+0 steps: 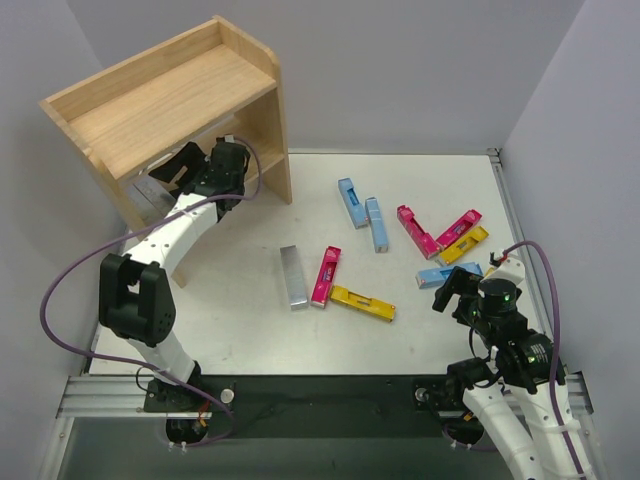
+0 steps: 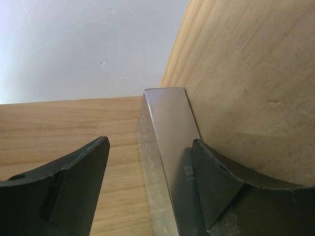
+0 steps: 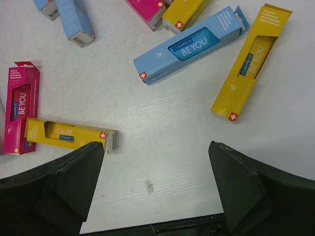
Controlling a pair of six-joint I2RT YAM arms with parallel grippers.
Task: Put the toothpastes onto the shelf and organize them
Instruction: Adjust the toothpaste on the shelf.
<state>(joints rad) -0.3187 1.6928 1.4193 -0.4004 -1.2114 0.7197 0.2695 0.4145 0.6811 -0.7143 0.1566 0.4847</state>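
My left gripper (image 2: 150, 142) reaches into the lower tier of the wooden shelf (image 1: 160, 100) and stands open. A silver toothpaste carton (image 2: 170, 147) lies on the lower board between its fingers, pressed against the side panel (image 2: 256, 73). The right finger touches the carton; the left one stands apart from it. My right gripper (image 3: 156, 147) hovers open and empty over the table's near right. Beyond it lie a light blue carton (image 3: 192, 44), two yellow cartons (image 3: 251, 61) (image 3: 69, 133) and a magenta carton (image 3: 19, 113).
Mid-table lie a silver carton (image 1: 293, 276), a magenta one (image 1: 325, 276) and a yellow one (image 1: 362, 303). Two light blue cartons (image 1: 350, 202) (image 1: 376, 223) and two magenta cartons (image 1: 417, 231) (image 1: 459, 228) lie farther back. The shelf's top board carries nothing.
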